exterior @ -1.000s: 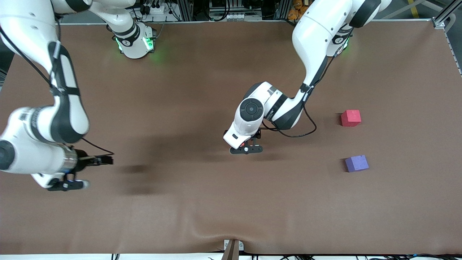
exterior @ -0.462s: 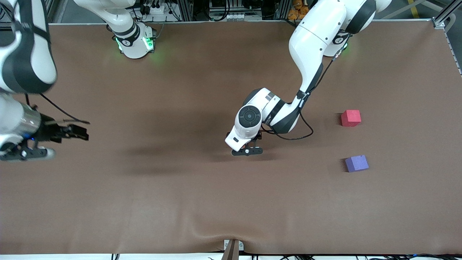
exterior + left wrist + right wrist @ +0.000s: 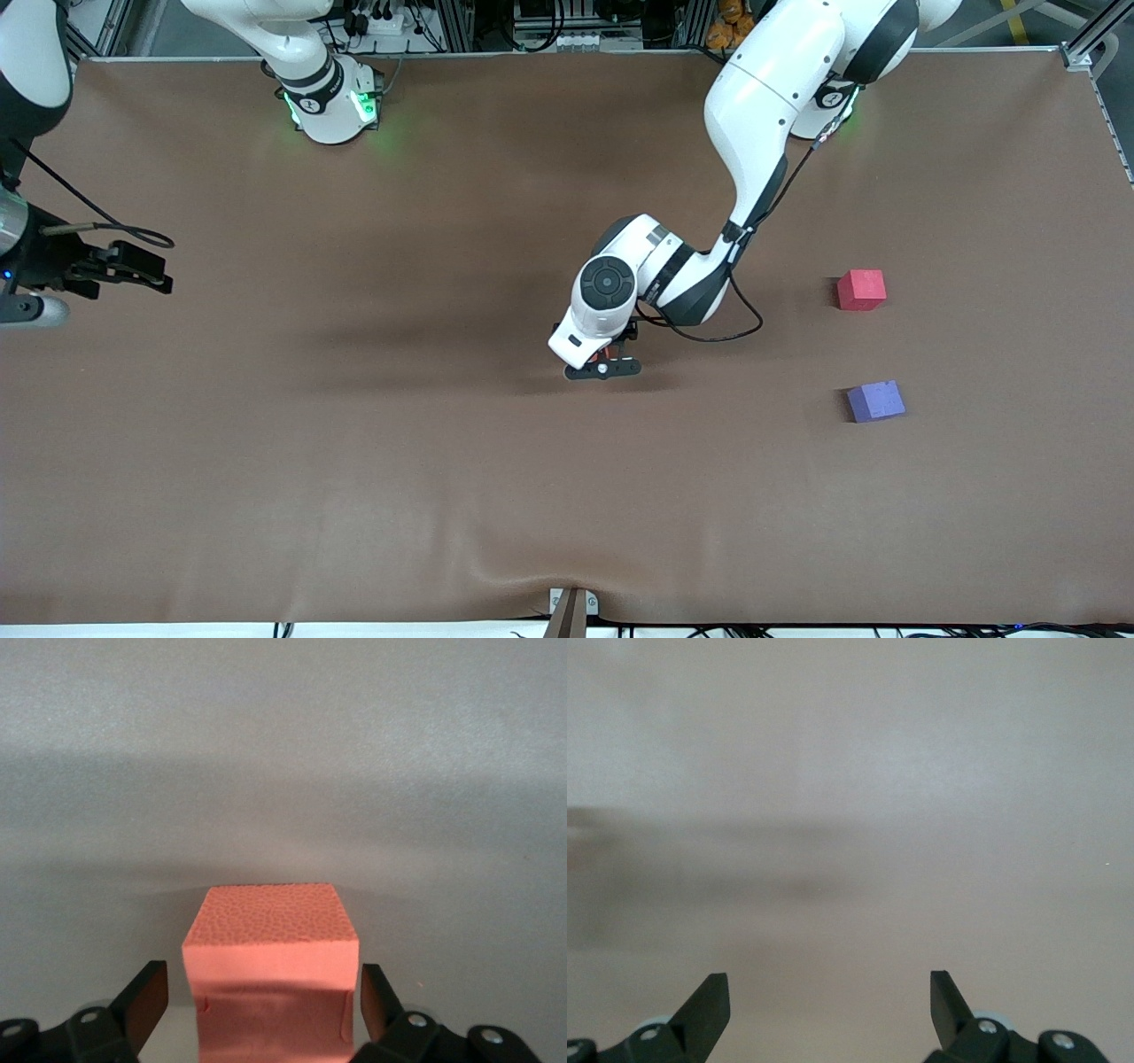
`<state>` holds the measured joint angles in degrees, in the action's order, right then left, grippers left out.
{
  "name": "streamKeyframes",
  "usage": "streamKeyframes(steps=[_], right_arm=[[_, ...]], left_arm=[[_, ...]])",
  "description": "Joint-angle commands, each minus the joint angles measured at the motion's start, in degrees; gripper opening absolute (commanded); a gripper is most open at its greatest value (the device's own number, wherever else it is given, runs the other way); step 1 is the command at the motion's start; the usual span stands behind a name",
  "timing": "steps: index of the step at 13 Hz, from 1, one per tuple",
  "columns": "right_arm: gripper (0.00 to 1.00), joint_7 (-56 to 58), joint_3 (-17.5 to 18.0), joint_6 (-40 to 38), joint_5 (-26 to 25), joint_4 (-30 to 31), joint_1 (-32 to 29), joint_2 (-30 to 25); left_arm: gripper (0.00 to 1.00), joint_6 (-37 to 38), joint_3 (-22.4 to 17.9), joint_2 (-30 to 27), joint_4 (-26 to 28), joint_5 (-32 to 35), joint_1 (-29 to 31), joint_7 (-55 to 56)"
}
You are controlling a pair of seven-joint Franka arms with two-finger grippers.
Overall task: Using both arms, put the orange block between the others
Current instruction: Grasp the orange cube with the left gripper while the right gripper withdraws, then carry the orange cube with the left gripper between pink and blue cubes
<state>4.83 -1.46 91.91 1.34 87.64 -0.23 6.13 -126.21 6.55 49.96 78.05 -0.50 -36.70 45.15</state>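
Note:
The orange block (image 3: 270, 979) sits on the brown table, near its middle. My left gripper (image 3: 263, 983) is down around it, open, with one finger on each side and a thin gap at both. From the front, the left gripper (image 3: 605, 367) and its wrist cover nearly all of the block. The others stand toward the left arm's end: a pinkish-red cube (image 3: 861, 289) and, nearer the front camera, a purple-blue cube (image 3: 875, 400), with a gap between them. My right gripper (image 3: 830, 988) is open with nothing in it, at the right arm's end of the table (image 3: 22, 310).
The brown mat (image 3: 354, 461) covers the whole table. Both arm bases (image 3: 332, 102) stand along the edge farthest from the front camera. A small metal bracket (image 3: 571, 607) sits at the table's near edge. A black cable (image 3: 709, 332) loops off the left wrist.
The right arm has swung away from the middle toward its own end of the table and away from the front camera. The left gripper has stayed over the orange block, settling slightly.

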Motion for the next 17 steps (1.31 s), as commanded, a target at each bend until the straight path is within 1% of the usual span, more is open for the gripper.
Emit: streamKeyframes(steps=[1,2,3,4,6,7,9,10,11,13,14,16,17], right_arm=[[1.00,0.27,0.85,-1.03,-1.16,1.39,-0.74,-3.83],[1.00,0.27,0.85,-1.56,-1.16,1.39,-0.65,-4.80],[1.00,0.27,0.85,-2.43,-1.16,1.39,-0.57,-5.50],[1.00,0.27,0.94,-2.88,-1.25,1.48,-0.57,-6.38],[1.00,0.18,1.11,-4.28,-1.16,1.91,-0.91,-7.79],[1.00,0.18,1.03,-4.90,-1.16,2.01,-1.00,-8.32],[1.00,-0.87,0.76,-6.83,-1.16,1.74,-1.79,-8.76],[1.00,-1.83,0.76,-7.53,-0.99,1.83,-2.58,-8.76],[1.00,-3.50,0.76,-8.32,-0.72,1.83,-3.02,-8.76],[1.00,-6.32,0.76,-9.91,-0.46,1.57,-4.08,-8.85],[1.00,-6.41,0.76,-10.00,-0.46,1.57,-4.52,-8.85],[1.00,-6.41,0.76,-10.61,-0.46,1.22,-4.52,-8.85],[1.00,-6.41,0.85,-10.62,-0.46,1.13,-4.52,-8.85]], left_arm=[[0.57,-0.71,-0.31,0.93,-1.50,0.94,-0.48,1.35],[0.38,-0.71,-0.31,0.93,-1.50,0.94,-0.48,1.35],[0.17,-0.71,-0.31,0.93,-1.41,0.94,-0.48,1.43],[0.00,-0.71,-0.40,0.58,-1.41,1.20,-0.48,1.26],[0.00,0.16,-0.49,-2.30,-0.97,1.47,1.26,0.91],[0.00,3.30,-0.49,-5.11,-0.62,1.47,3.63,0.38],[0.00,12.78,-0.40,-11.17,-0.01,1.47,6.89,-1.98],[0.00,16.92,-0.40,-13.98,1.13,1.56,9.77,-4.43],[0.00,18.78,-0.31,-17.32,3.06,1.47,12.85,-8.80],[0.00,18.98,0.12,-23.83,9.55,0.77,20.49,-19.17],[0.01,18.89,0.21,-26.55,13.32,0.68,23.22,-23.74],[0.01,18.46,0.21,-30.34,20.09,1.11,28.59,-31.40],[0.01,16.89,0.21,-32.19,24.21,1.38,30.70,-34.48]])
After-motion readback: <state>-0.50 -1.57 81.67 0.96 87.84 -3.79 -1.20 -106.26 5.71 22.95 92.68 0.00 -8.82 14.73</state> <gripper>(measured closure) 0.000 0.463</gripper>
